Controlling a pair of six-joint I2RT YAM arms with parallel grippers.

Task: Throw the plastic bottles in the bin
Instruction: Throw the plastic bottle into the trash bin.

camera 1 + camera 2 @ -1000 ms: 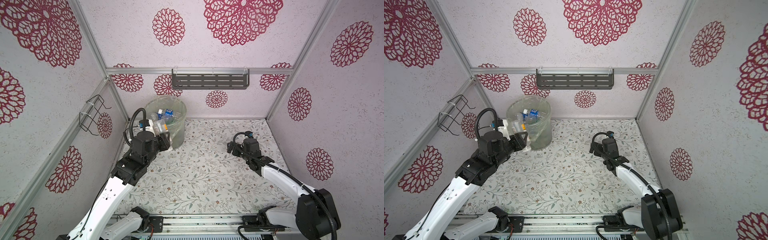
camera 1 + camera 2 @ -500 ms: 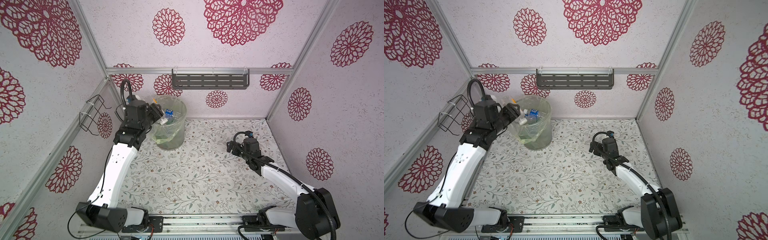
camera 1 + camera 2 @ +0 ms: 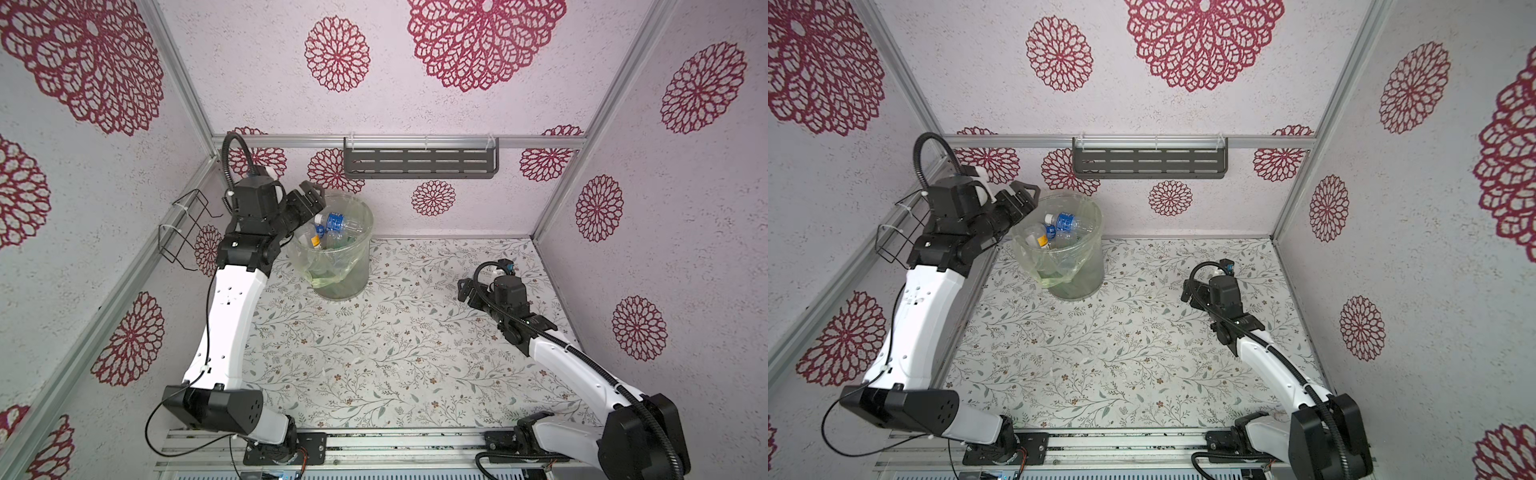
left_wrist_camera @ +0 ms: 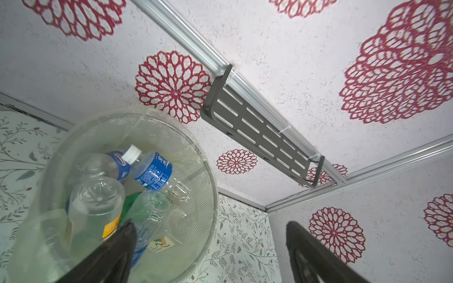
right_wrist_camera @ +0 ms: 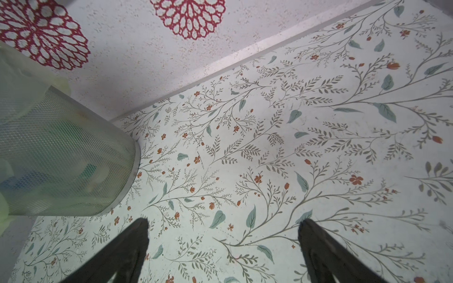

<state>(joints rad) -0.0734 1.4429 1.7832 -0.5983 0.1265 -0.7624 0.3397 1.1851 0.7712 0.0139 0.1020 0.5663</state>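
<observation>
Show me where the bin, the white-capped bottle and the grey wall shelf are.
bin (image 3: 358, 268): in a top view, on its outer wall.
white-capped bottle (image 4: 154, 171): left wrist view, on its blue label.
grey wall shelf (image 3: 419, 164): in a top view, on its slotted front.

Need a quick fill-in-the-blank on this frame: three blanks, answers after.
1. The left tool, up at the rim of the bin, has its jaws ____.
2. The white-capped bottle lying topmost inside wears a ____ label.
3. The right tool holds ____.
Missing words: open; blue; nothing.

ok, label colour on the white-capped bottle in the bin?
Blue, white print; bottle shows best in left wrist view.
</observation>
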